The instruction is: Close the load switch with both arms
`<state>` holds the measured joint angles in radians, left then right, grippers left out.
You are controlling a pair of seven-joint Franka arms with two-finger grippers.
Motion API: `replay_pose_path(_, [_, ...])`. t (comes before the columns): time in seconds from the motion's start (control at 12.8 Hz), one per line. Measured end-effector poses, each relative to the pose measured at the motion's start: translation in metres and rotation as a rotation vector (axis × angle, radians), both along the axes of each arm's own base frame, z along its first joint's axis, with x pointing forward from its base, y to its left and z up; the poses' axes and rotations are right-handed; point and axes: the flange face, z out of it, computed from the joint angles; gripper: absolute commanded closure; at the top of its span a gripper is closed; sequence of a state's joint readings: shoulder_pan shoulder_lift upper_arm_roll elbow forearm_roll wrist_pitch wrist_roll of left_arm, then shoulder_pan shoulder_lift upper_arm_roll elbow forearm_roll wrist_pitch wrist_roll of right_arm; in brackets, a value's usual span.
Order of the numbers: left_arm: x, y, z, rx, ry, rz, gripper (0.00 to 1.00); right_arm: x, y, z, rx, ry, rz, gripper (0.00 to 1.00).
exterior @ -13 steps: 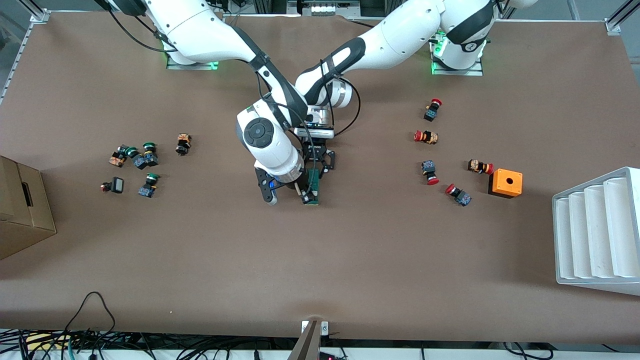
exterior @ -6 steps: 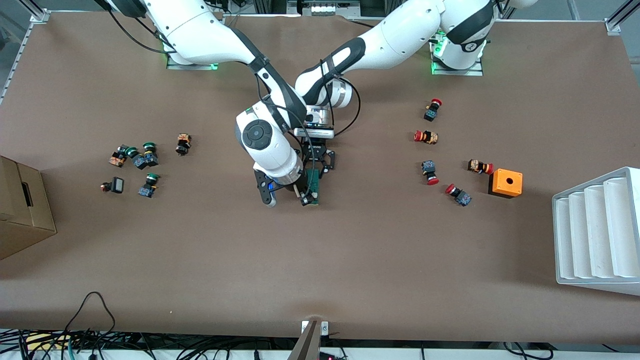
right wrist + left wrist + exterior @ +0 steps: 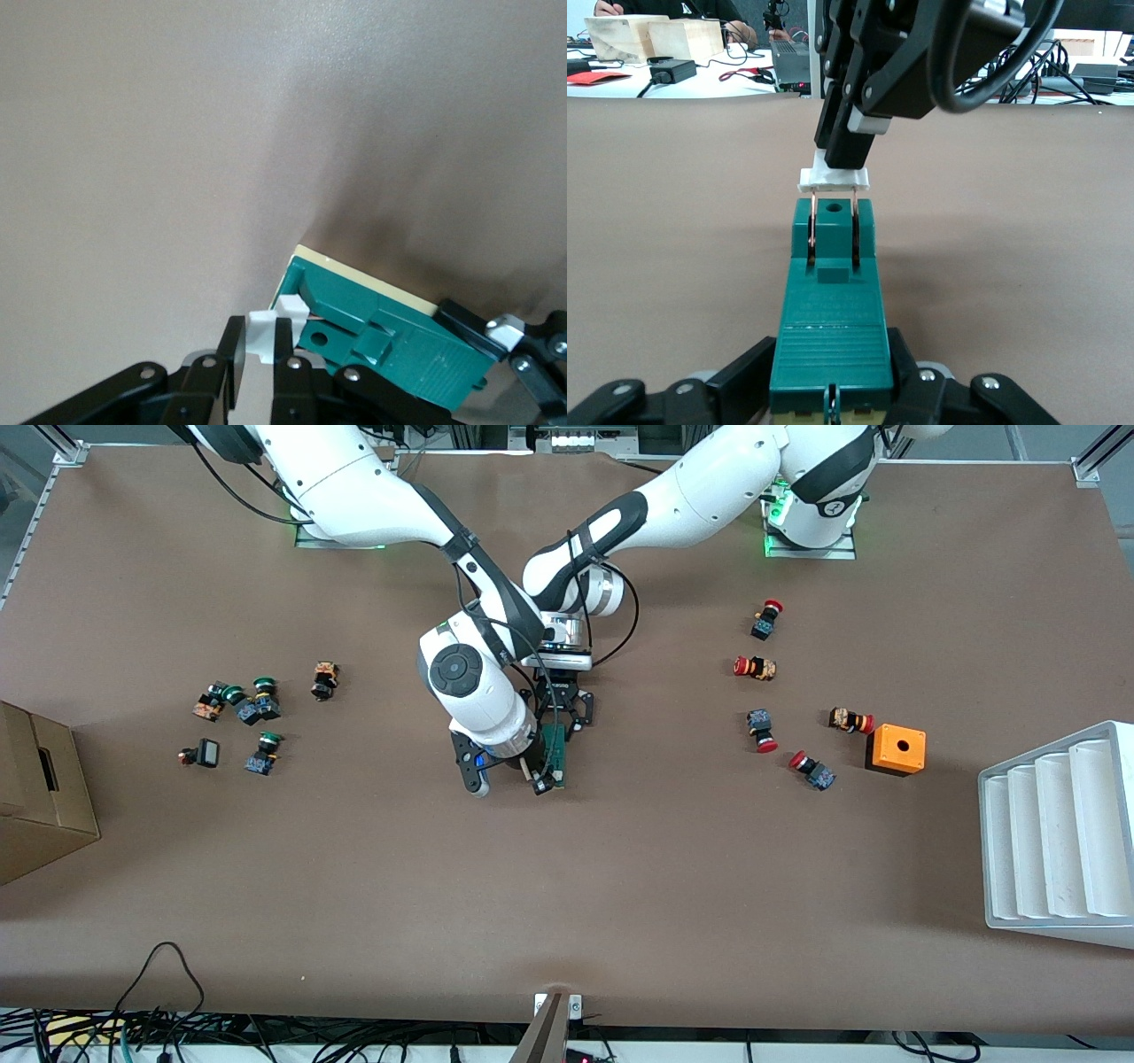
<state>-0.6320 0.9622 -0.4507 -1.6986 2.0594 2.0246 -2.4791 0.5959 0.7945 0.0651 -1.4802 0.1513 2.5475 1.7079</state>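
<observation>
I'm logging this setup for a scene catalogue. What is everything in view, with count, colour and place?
load switch: one, dark green with white end piece, mid-table, held between both grippers
red-capped push buttons: five, toward the left arm's end
orange box: one, round hole on top, beside those buttons
green-capped push buttons: about three, toward the right arm's end, among other small parts
cardboard box: one, brown, at the right arm's end
white tray: one, ribbed, at the left arm's end
left gripper: black, jaws shut on the switch body
right gripper: black, jaws shut on the white end piece
</observation>
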Motion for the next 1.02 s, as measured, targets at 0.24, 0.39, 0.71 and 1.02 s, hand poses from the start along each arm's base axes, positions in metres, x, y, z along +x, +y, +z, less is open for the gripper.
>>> replay_pose_path(0.24, [0.000,0.000,0.000,0.000,0.000,0.000,0.71,0.001,0.000,-0.005,0.000,-0.002,0.000,0.82])
replay_pose_path(0.39, [0.000,0.000,0.000,0.000,0.000,0.000,0.71,0.001,-0.001,-0.007,0.000,-0.003,0.001,0.82])
replay_pose_path(0.71, [0.000,0.000,0.000,0.000,0.000,0.000,0.71,0.000,-0.001,-0.014,-0.005,0.003,0.003,0.82])
replay_pose_path(1.02, [0.000,0.000,0.000,0.000,0.000,0.000,0.71,0.002,-0.001,-0.012,-0.008,0.009,0.004,0.57])
